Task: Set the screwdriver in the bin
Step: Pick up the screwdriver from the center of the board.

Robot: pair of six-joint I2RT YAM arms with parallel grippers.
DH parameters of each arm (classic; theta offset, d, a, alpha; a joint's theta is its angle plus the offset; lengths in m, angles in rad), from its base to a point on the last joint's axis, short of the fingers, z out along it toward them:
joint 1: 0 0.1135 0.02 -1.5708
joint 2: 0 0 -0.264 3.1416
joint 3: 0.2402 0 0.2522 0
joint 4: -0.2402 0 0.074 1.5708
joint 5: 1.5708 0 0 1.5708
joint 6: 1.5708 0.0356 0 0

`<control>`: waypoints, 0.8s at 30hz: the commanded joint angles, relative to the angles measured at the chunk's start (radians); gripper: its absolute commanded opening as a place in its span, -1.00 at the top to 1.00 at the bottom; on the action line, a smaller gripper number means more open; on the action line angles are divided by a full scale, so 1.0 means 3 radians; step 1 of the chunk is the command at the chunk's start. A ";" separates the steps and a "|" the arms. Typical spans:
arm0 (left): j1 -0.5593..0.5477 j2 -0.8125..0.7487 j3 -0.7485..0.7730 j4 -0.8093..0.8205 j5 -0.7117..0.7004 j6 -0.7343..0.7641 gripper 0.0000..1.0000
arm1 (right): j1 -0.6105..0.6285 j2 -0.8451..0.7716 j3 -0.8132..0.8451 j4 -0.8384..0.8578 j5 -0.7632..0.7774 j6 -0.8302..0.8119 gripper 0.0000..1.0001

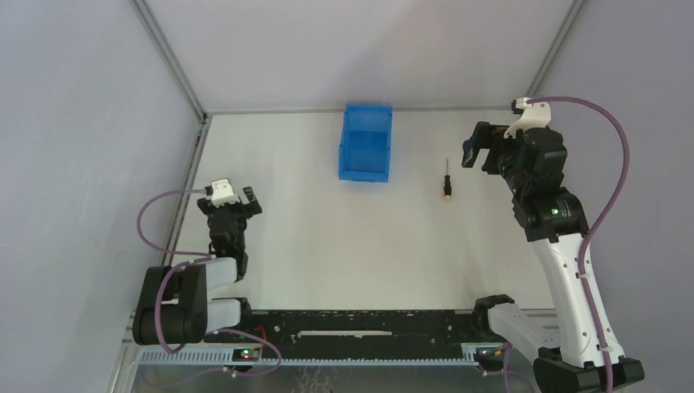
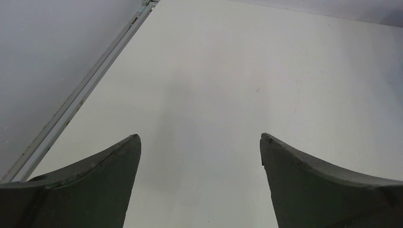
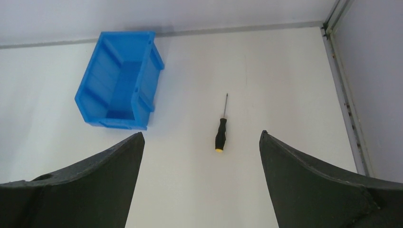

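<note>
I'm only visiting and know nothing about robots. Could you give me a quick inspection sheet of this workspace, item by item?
Surface: white table, matte.
Job's things: the screwdriver lies flat on the table, apart from the blue bin and to its right, tip toward the far wall. The bin stands upright with nothing inside.
Clutter: nothing seen.
Grippers: left gripper open, holding nothing, over bare table. Right gripper open, holding nothing, to the right of the screwdriver.
Cables: a purple cable loops along each arm.
Surroundings: grey walls, metal frame rails.
</note>
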 commanded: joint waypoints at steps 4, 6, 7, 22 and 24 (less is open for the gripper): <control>0.0018 -0.0021 0.0097 0.0116 -0.0042 0.0065 -1.00 | -0.0063 0.0067 0.0107 -0.0147 -0.0027 0.0036 -0.99; 0.0018 -0.0021 0.0100 0.0116 -0.0039 0.0065 -1.00 | -0.0064 0.0123 0.0109 -0.0156 0.0034 0.0066 -0.99; 0.0018 -0.0021 0.0097 0.0116 -0.0038 0.0066 -1.00 | -0.0068 0.0151 0.0108 -0.0161 0.0061 0.0095 -0.99; 0.0018 -0.0021 0.0096 0.0113 -0.0040 0.0065 -1.00 | -0.0207 0.1085 0.0097 -0.0175 -0.0169 0.0285 -0.92; 0.0017 -0.0021 0.0099 0.0116 -0.0038 0.0065 -1.00 | -0.0221 0.1210 0.0064 -0.0140 -0.0164 0.0311 -0.91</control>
